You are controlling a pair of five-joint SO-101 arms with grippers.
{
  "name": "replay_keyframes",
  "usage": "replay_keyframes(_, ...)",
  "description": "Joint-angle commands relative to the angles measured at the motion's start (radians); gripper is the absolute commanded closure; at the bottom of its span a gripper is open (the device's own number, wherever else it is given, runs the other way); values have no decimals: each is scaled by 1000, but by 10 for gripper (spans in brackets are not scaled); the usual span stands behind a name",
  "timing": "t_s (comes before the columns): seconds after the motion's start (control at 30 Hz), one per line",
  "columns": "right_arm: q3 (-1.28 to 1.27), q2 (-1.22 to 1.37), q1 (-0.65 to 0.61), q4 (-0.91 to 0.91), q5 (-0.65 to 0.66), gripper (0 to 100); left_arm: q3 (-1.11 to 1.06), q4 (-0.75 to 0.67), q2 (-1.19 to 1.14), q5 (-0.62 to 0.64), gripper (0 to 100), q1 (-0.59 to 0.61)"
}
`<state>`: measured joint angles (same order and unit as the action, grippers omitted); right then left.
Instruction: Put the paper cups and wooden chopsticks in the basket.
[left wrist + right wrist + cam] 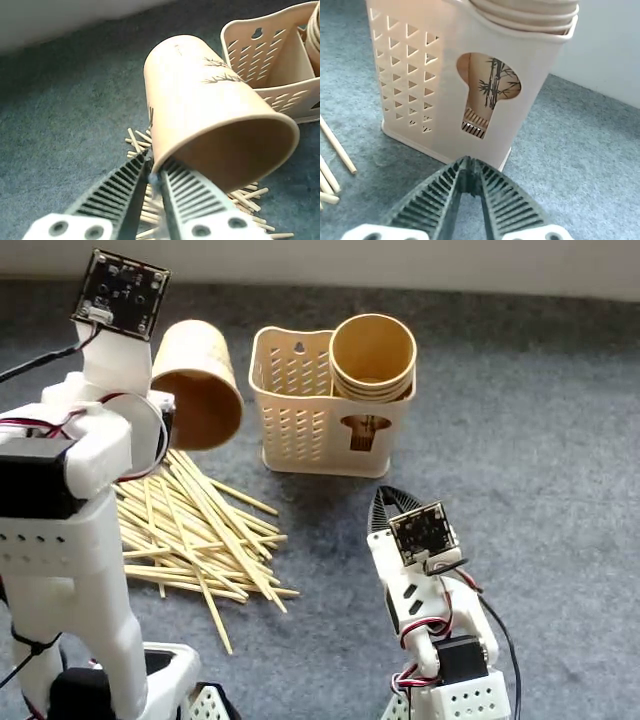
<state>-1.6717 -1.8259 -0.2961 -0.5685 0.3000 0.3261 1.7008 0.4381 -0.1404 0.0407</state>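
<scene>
Cups [373,355] in basket [295,425], chopsticks [200,535] on table [560,450] to its left

Readable text, numbers, brands, signs: none is showing legibly.
Paper cup [200,100]: is carrying a dark bamboo-sprig drawing on its wall, with no lettering readable beside it.
Stacked cups [490,82]: are showing the same drawing through the keyhole cut-out in the basket [420,75].
Camera boards [122,292]: are bearing markings too small to read.
</scene>
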Motion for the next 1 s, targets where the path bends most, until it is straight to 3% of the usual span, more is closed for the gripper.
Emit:
replay_keyframes(0.0,-97,-12,10,25,6,992,68,-3,22,29,994,-87)
replay_keyframes(0.37,-97,-10,8,24,6,992,122,-66,13,149,993,-306)
replay_keyframes(0.67,-97,-10,8,24,9,992,119,-146,12,147,993,-469)
replay_keyframes(0.97,-97,-10,8,24,9,992,-125,-362,15,147,993,-493)
